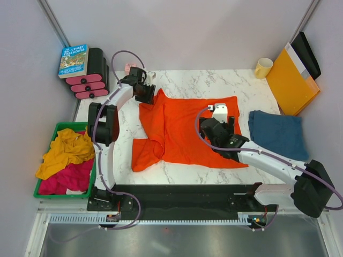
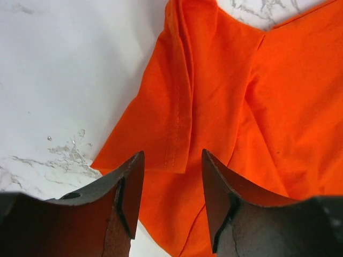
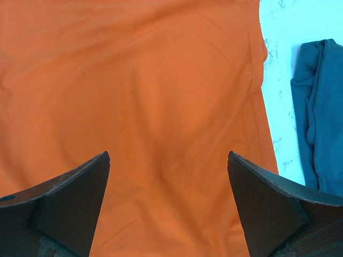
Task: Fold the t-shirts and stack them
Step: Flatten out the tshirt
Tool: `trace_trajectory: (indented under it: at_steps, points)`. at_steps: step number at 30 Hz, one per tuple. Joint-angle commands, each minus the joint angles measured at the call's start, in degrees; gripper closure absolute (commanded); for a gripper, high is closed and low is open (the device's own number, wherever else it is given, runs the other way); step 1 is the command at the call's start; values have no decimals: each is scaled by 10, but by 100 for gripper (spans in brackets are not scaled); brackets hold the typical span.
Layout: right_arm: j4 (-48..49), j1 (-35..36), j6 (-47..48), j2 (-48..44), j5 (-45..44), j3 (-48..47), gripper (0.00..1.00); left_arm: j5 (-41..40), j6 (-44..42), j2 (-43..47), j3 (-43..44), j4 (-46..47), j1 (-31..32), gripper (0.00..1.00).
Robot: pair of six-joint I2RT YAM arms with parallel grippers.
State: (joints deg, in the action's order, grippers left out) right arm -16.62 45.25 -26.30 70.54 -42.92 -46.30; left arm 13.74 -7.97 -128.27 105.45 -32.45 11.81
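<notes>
Robot lab test cell, plain pale partition walls, marble-patterned table, left arm and right arm bolted to black base rail

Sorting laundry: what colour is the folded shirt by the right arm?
The shirt is dark blue; top view.

right gripper: jaws spread wide, nothing between | below: orange t-shirt, flat | right edge: blue t-shirt, marble table strip between
</notes>
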Motion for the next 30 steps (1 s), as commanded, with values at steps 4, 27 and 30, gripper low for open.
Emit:
trace_trajectory:
  at_steps: [4, 27, 30]
  points:
    - [-5, 1, 6, 21, -21, -27, 2, 8, 38, -11, 25, -9, -1, 47]
    - [5, 2, -8, 35, -15, -17, 2, -62, 14, -33, -16, -27, 8, 48]
    - [6, 2, -9, 34, -15, -13, 2, -69, 9, -38, -14, -31, 9, 51]
